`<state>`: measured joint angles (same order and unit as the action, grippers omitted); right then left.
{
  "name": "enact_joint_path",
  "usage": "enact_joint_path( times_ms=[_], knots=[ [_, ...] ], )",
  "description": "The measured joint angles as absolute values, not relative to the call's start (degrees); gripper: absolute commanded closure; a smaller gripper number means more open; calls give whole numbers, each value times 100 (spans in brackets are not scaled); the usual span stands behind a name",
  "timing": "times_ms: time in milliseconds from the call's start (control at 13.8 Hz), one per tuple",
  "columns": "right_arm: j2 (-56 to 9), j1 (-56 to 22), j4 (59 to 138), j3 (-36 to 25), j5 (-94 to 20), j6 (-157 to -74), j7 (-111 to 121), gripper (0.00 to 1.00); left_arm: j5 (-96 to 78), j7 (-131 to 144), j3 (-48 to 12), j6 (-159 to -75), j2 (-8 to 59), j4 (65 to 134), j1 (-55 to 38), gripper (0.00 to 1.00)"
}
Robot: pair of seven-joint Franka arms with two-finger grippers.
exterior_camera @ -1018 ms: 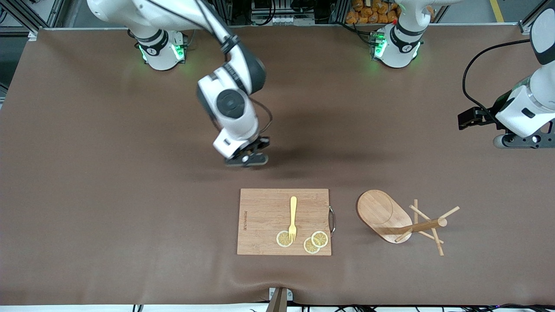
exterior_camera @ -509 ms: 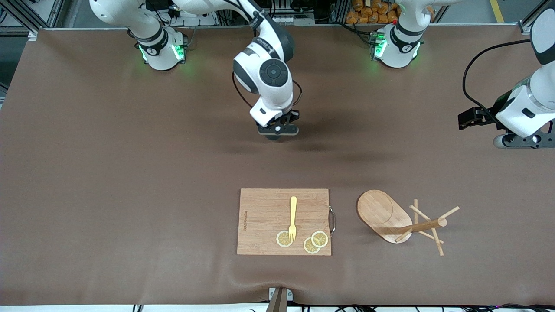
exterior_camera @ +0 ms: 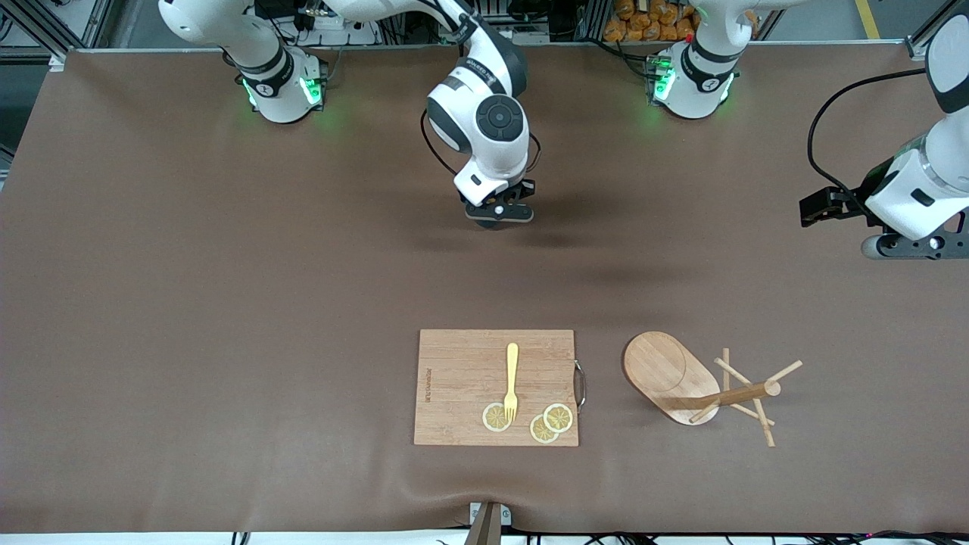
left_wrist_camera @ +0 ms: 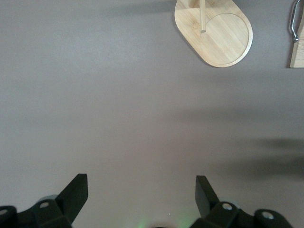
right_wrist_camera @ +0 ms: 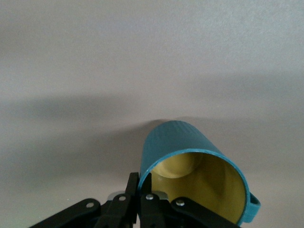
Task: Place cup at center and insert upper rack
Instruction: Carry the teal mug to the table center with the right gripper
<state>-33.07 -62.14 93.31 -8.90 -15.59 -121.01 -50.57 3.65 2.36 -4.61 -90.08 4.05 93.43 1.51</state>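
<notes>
Right end effector (exterior_camera: 498,216) pinches the cup (right_wrist_camera: 194,171) by its rim over the bare counter (exterior_camera: 227,303). Left end effector (left_wrist_camera: 140,197) waits, spread wide, rack (exterior_camera: 696,382) standing upright.

Even, diffuse light from above fills the scene, bright without glare on the matte brown counter (exterior_camera: 227,303). Soft, smeared shadows lie on the counter near the right pincer (exterior_camera: 498,214). The mug tree (exterior_camera: 700,386) casts only a faint shadow. In the right wrist view the teal mug (right_wrist_camera: 190,161) is sharp and well lit.
</notes>
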Motion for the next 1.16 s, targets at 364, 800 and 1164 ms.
enact_joint_path(
  times_ms=[364,800,1164],
  knots=[
    [-3380,-6275,9331,-895,-1559,-12117,-5377,100,365,236,-476,-8995,380,9208,144,0],
    [-3462,-6290,9331,-895,-1548,-12381,-5374,100,-13,814,-500,-8981,355,9055,135,0],
    [-3602,-6326,9329,-895,-1545,-12470,-5373,52,-59,1234,-572,-8974,347,9041,121,0]
  ],
)
